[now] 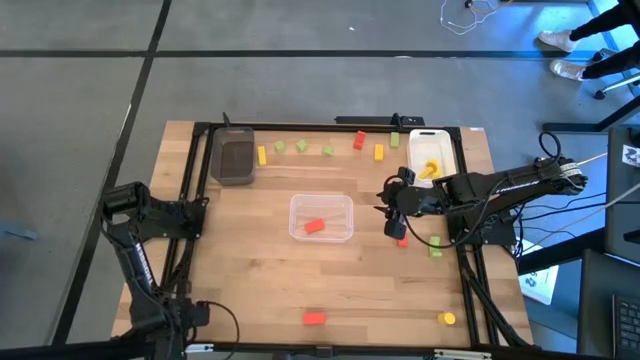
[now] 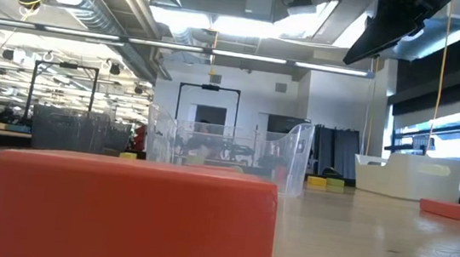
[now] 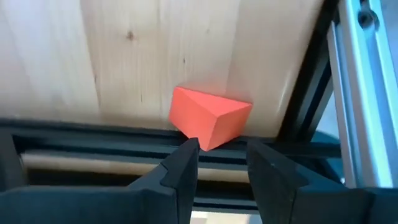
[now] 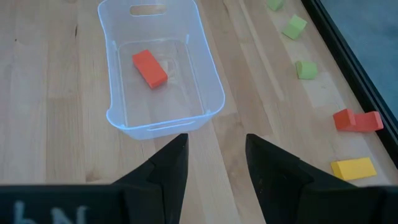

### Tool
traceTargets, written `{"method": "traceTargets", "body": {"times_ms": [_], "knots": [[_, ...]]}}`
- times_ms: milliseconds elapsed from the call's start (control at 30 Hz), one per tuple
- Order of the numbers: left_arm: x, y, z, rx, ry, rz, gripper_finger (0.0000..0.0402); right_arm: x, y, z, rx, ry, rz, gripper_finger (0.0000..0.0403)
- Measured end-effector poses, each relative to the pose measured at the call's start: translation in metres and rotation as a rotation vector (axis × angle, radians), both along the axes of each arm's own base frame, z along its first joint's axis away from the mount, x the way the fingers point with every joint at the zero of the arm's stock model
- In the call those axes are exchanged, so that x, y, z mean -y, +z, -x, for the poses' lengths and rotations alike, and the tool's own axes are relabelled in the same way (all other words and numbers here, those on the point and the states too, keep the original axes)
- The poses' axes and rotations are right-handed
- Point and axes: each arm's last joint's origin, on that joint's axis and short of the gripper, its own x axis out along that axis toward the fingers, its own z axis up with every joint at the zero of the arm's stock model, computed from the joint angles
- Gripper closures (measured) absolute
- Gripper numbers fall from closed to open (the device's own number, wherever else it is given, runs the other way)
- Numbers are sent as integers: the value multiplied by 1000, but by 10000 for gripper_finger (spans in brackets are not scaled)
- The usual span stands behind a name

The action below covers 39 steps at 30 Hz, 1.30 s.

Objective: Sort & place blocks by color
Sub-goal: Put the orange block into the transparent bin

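Note:
A red wedge-shaped block lies on the wooden table against the black frame rail. My left gripper hangs open just above it, pointing down, at the table's left edge. My right gripper stands open with nothing between its fingers, right of the clear tray, which holds a red block. Another red block lies under the right gripper. More red, yellow and green blocks lie in a row along the far edge.
A dark grey tray stands at the far left. The white tray at the far right holds a yellow block. Loose blocks lie near the front edge: red and yellow.

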Motion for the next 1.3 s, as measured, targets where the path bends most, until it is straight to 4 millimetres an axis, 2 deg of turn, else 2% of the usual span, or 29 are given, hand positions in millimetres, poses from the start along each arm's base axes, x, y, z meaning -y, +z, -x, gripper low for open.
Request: {"method": "traceTargets", "body": {"times_ms": [133,300,433,700,867,1067,1300], "knots": [[0,0,1,56,-90,-8,276,0,0,0,0,0,0,242],[2,-1,2,123,-89,-15,276,0,0,0,0,0,0,242],[2,-11,2,130,-87,28,276,0,0,0,0,0,0,242],[-3,-17,4,86,-89,-4,276,0,0,0,0,0,0,242],[-3,-17,7,-15,-84,30,276,0,0,0,0,0,0,242],[-3,-18,7,50,-87,7,276,0,0,0,0,0,0,242],[0,-41,9,-115,-57,-4,276,0,0,0,0,0,0,242]]}}
